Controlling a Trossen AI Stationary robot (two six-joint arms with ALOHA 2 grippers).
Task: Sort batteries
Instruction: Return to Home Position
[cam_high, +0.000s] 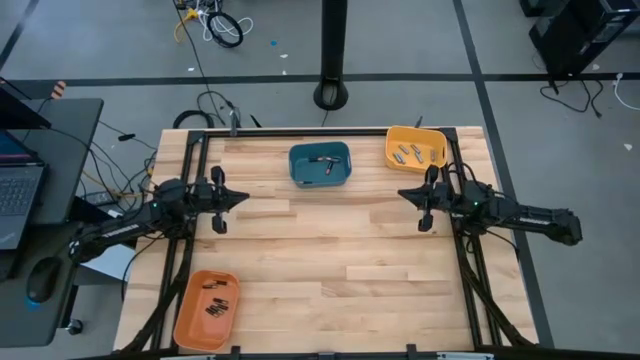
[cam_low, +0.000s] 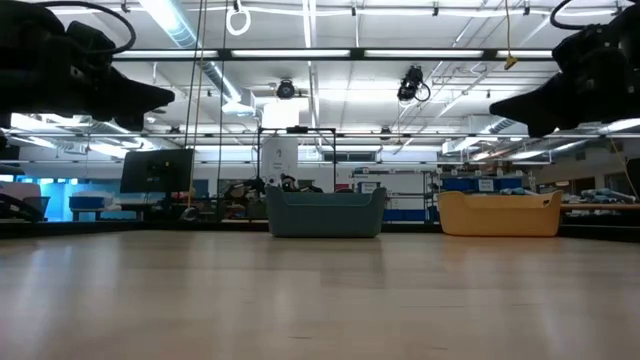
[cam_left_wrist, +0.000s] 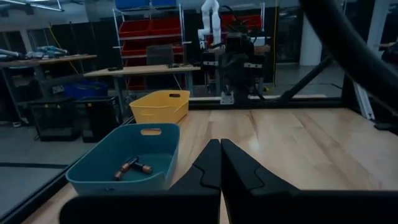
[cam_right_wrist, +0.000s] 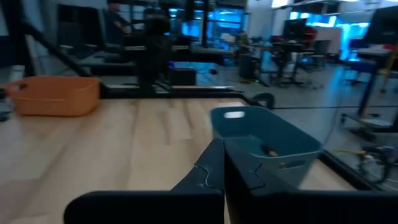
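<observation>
Left gripper (cam_high: 243, 199) and right gripper (cam_high: 403, 194) hang clenched, empty, facing each other over the desk (cam_high: 330, 250). All batteries (cam_high: 413, 152) lie binned: blue bin (cam_high: 294, 165) and yellow bin (cam_high: 392, 135) at the back edge, orange bin (cam_high: 190, 320) at the front-left corner.

On table (cam_high: 330, 250): middle bin (cam_high: 294, 166) at far edge, right bin (cam_high: 390, 150) at far right corner, left bin (cam_high: 186, 315) at near left corner. Batteries (cam_high: 325, 160) inside each.

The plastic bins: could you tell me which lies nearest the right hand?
The yellow plastic bin, just beside the right hand; the blue plastic bin sits farther along the same edge, the orange plastic bin at the opposite corner.
</observation>
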